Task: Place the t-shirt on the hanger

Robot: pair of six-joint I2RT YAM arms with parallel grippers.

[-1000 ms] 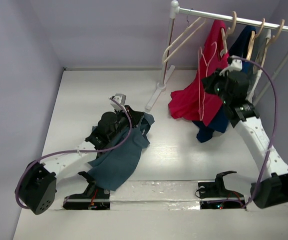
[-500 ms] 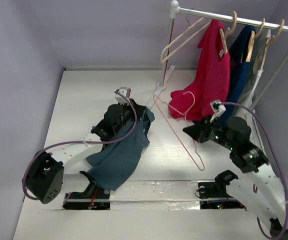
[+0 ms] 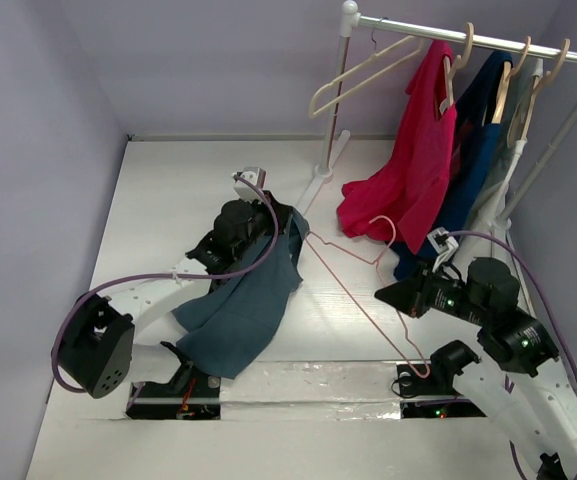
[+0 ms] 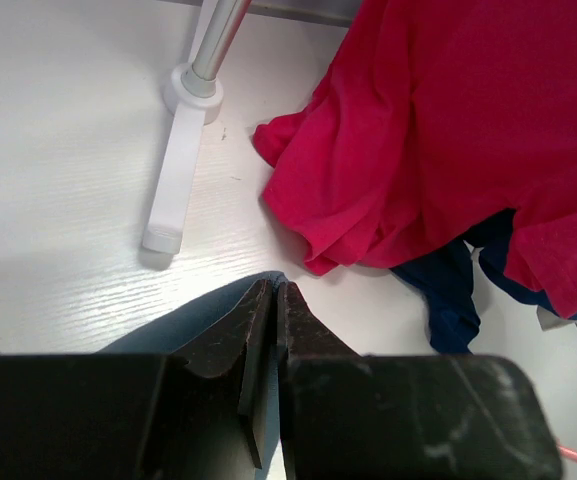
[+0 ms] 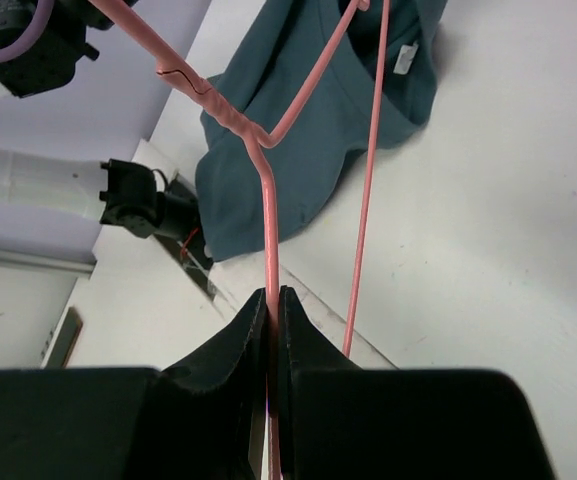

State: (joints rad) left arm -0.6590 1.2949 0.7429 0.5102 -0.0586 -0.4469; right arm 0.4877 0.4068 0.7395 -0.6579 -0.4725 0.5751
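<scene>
The slate-blue t-shirt (image 3: 243, 310) drapes from my left gripper (image 3: 290, 228) down to the table near the left arm's base. The left jaws are shut on its cloth, which shows blue under the fingers in the left wrist view (image 4: 193, 318). My right gripper (image 3: 379, 296) is shut on the thin pale-pink hanger (image 3: 353, 288) and holds it well above the table, its far end reaching to the t-shirt's top. In the right wrist view the pink rod (image 5: 268, 220) runs straight up from the closed jaws, with the t-shirt (image 5: 308, 130) beyond it.
A white clothes rack (image 3: 340, 100) stands at the back right with a cream hanger (image 3: 358, 75), tan wooden hangers (image 3: 463, 50), a red t-shirt (image 3: 408, 170) and a navy t-shirt (image 3: 468, 160). The rack's foot (image 4: 173, 170) lies near the left gripper.
My right arm has brought the pink hanger down from the rack to well above the table, toward the t-shirt. The left gripper has shifted slightly toward the back, still holding the t-shirt.
</scene>
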